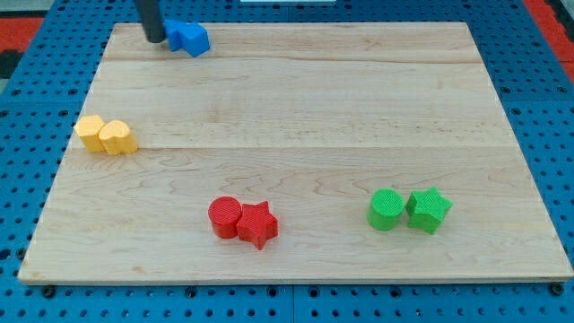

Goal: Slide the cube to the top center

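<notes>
**Q:** Item one, the fingers?

**A:** None fitted, so nothing to spread or pinch. I run a dark rod; my tip [155, 39] sits at the view's top left, just beside the blue piece left of the blue plastic cube [192, 39], touching or nearly so.

**Q:** Item two, the cube's place?

**A:** Near the top edge of the pale wooden board [296, 117], well left of centre. The second blue piece sits just left of it; shape unclear.

**Q:** Remaining stock?

**A:** Two yellow blocks [106, 135] at left, a red cylinder [225, 216] touching a red star [257, 223] at bottom, a green cylinder [387, 209] beside a green star [429, 210] at right.

**Q:** Hazards?

**A:** My judgement: an off-centre push could spin the cube or run it off the top edge.
</notes>
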Controlling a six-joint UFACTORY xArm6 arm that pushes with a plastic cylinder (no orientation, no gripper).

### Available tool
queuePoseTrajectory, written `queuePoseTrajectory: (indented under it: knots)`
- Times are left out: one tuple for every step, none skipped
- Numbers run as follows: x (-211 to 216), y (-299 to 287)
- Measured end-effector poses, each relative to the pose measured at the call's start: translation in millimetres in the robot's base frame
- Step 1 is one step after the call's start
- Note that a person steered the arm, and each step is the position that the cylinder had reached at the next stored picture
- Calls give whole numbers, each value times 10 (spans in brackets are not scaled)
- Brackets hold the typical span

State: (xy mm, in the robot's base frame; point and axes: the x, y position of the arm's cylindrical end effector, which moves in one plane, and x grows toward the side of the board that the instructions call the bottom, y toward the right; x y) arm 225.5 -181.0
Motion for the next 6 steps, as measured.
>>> queuePoseTrajectory:
  knots:
    - [50, 196]
    - [206, 318]
    - [248, 685]
    - [263, 1080]
    - [251, 1359]
    - [172, 1605]
